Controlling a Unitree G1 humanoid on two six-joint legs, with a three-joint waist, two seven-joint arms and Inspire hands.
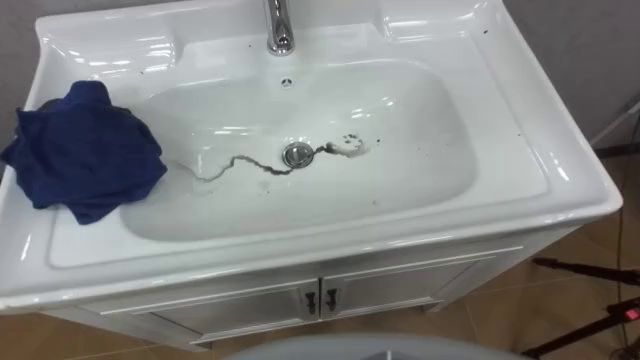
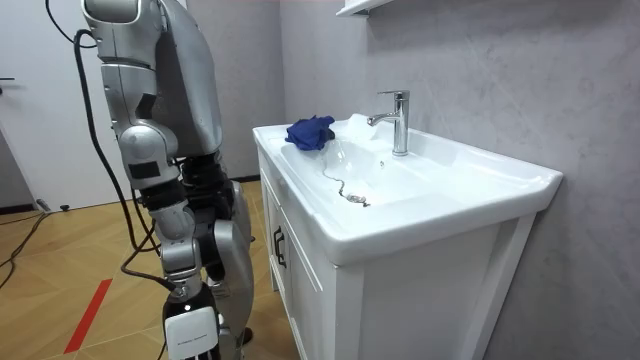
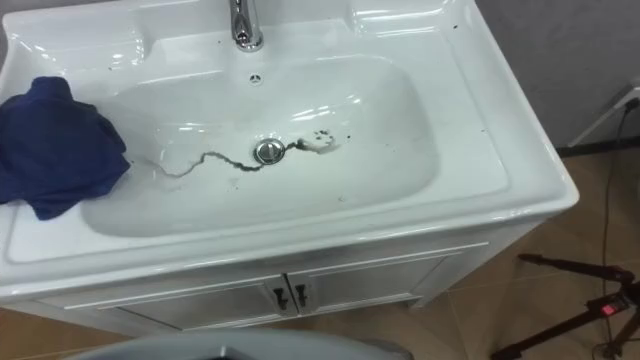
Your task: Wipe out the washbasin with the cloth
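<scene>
One dark grime streak (image 1: 232, 166) runs past the drain (image 1: 296, 153) of the basin (image 1: 420, 190). The blue cloth (image 1: 85, 150) lies bunched on the left rim, unheld. The right hand (image 2: 192, 330) hangs beside the cabinet, and its state cannot be told. Best to grip the cloth firmly, then rub along the streak.

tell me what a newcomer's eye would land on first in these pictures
First the crumpled dark blue cloth, heaped on the left rim of the white ceramic basin and spilling slightly over the bowl's edge. Next the dark wavy streak of grime running across the bowl's floor through the round chrome drain, ending in a smudge just right of it. The chrome tap stands at the back, centre.
</scene>
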